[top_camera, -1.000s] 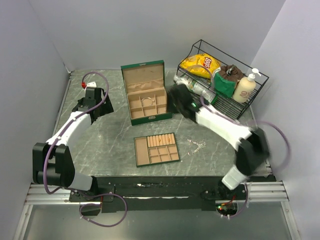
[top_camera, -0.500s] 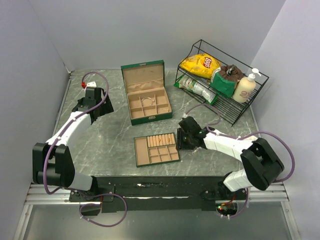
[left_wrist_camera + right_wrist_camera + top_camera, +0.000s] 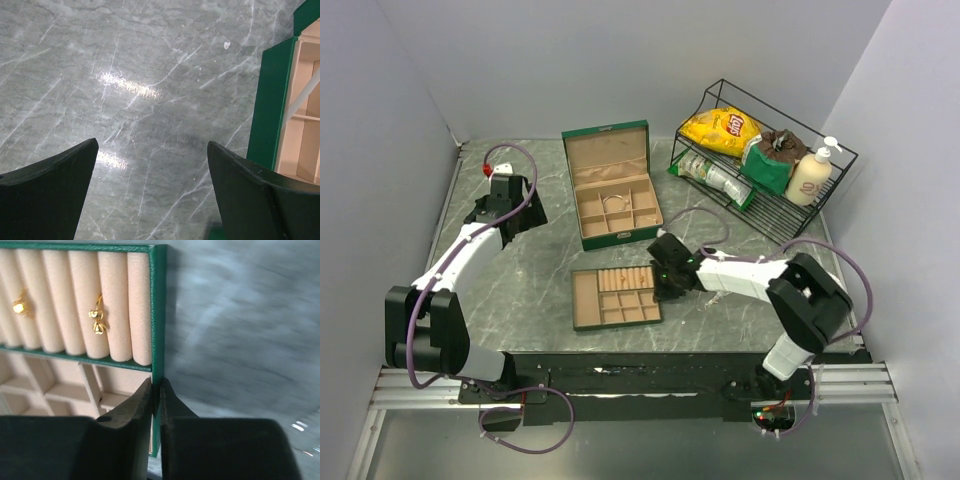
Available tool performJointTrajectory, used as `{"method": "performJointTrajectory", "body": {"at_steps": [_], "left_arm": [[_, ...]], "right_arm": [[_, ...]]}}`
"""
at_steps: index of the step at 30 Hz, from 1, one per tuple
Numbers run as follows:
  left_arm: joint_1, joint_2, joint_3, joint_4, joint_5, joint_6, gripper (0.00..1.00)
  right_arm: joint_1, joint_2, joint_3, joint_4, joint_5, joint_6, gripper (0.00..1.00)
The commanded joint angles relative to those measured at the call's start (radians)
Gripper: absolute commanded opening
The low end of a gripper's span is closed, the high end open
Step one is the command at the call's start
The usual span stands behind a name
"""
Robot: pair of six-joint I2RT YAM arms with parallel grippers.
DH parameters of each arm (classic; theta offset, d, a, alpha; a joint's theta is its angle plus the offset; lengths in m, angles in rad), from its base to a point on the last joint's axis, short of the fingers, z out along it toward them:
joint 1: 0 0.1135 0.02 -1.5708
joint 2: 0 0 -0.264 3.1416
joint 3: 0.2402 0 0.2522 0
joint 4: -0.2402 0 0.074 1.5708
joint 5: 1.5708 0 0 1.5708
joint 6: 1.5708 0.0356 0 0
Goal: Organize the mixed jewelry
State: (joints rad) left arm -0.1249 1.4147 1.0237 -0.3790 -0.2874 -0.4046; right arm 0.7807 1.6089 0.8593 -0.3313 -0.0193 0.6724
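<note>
Pinching the flat tray [image 3: 159,315] by its green right-hand wall, the right claw [image 3: 156,386] stands narrow, one finger inside the wall and one outside. Seen from above, that arm lies low across the bench [image 3: 520,270], its claw at 3 o'clock of the tray. Two small gold pieces [image 3: 96,320] sit among the tray's cream foam rolls, one near the wall and the other toward 9 o'clock of it. At 12 o'clock of the tray stands the open green box [image 3: 620,236], with a thin round bangle [image 3: 613,201] lying in its middle compartment. The left claw [image 3: 152,145] hangs wide over bare marble, holding nothing, with the box's green side at its 3 o'clock. A wire basket [image 3: 770,210] of groceries fills the bench's 2 o'clock corner.
</note>
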Motion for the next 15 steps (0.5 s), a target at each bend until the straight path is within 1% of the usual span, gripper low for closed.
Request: {"method": "performJointTrajectory", "body": {"at_steps": [1,2,3,5,6,9,15], "left_arm": [[-0.002,-0.060,0.016,0.031,-0.032,0.003,0.96],[-0.002,-0.068,0.015,0.032,-0.036,0.001,0.96],[-0.002,-0.072,0.013,0.034,-0.045,0.001,0.96],[-0.002,-0.083,0.010,0.035,-0.047,0.003,0.96],[-0.002,-0.085,0.010,0.035,-0.055,0.003,0.96],[-0.004,-0.088,0.010,0.029,-0.068,0.001,0.97],[-0.002,-0.089,0.013,0.025,-0.073,0.000,0.96]], "right_arm": [[0.055,0.095,0.159,-0.004,-0.004,0.094,0.09],[0.057,0.115,0.178,0.003,-0.013,0.110,0.06],[0.060,0.152,0.211,0.018,-0.042,0.115,0.05],[0.087,0.187,0.257,0.026,-0.044,0.113,0.05],[0.098,0.228,0.324,0.008,-0.025,0.115,0.05],[0.118,0.299,0.429,-0.043,-0.010,0.133,0.05],[0.161,0.400,0.596,-0.080,-0.002,0.150,0.05]]}}
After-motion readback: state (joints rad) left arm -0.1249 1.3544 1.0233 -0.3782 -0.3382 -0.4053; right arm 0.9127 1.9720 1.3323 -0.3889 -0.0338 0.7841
